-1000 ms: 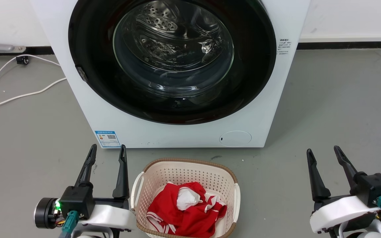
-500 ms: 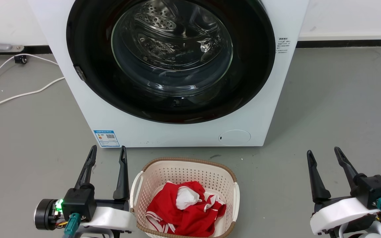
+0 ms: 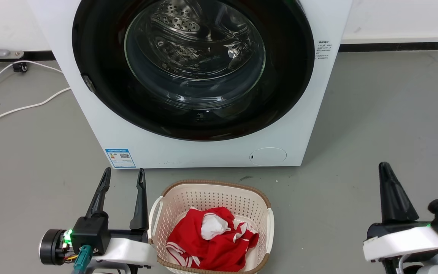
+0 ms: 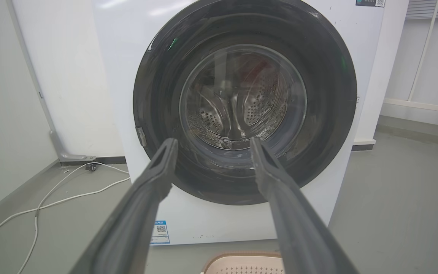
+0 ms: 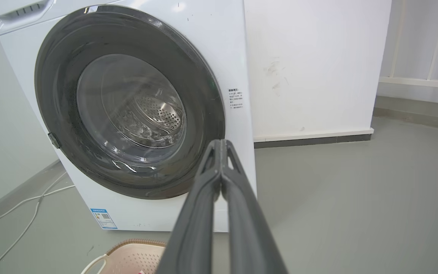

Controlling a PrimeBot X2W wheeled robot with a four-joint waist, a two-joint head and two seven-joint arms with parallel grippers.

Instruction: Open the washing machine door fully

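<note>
The washing machine door (image 3: 193,68) is found shut against the washing machine (image 3: 203,152). The left gripper (image 3: 124,176) is spread, the right gripper (image 3: 384,166) pressed together, neither touching it. Approach is judged pending: the door must be hooked and swung.

A plain laundry corner, more test room than home by the look of it — a white washing machine (image 3: 188,152) stands on a bare grey floor (image 3: 375,114) against blank white walls (image 5: 310,57) with a dark skirting strip (image 3: 390,46). A loose white cable (image 3: 10,111) trails over the floor on the left. Near the machine sits a cream basket (image 3: 211,196) of red clothes (image 3: 211,247). Far right are pale bars (image 4: 428,49) — perhaps a radiator.
</note>
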